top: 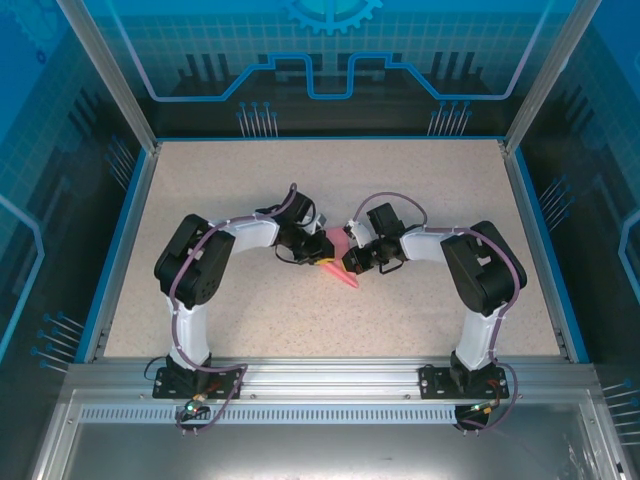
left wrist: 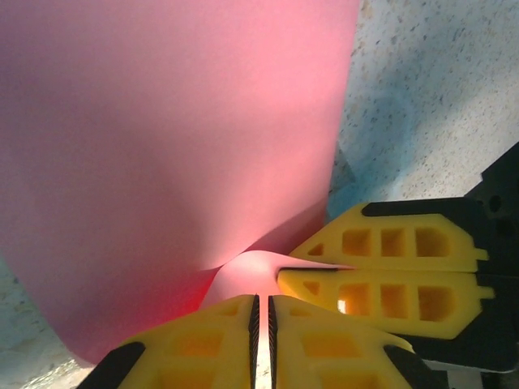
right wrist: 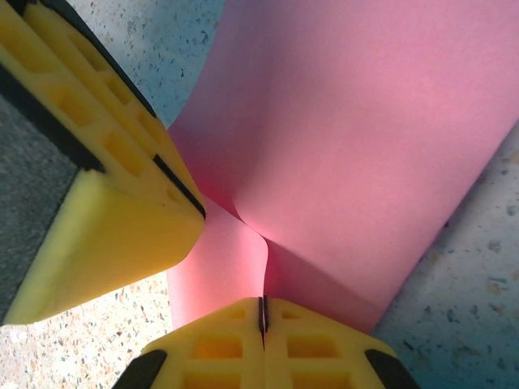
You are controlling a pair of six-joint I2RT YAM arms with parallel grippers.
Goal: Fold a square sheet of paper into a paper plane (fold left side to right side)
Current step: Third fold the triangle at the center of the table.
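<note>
The square sheet of paper [top: 345, 277] is pink and hangs bent between both grippers at the table's middle, one pointed end toward the near side. Seen from the left wrist, the paper [left wrist: 178, 138] curves up as a broad pink face, and my left gripper [left wrist: 263, 298] is over its lower edge, jaws nearly together. My right gripper [left wrist: 296, 266] grips the same edge just to the right. From the right wrist, the paper [right wrist: 357, 121] rises from my right gripper [right wrist: 262, 301], which is shut on it. The left gripper's fingers [right wrist: 105, 178] sit close at the upper left.
The speckled beige table [top: 300, 190] has a raised blue rim [top: 118, 240] and transparent walls around it. Both arms bend inward, left gripper [top: 318, 247] and right gripper [top: 352, 260] almost touching. A metal rail [top: 330, 375] carries the arm bases.
</note>
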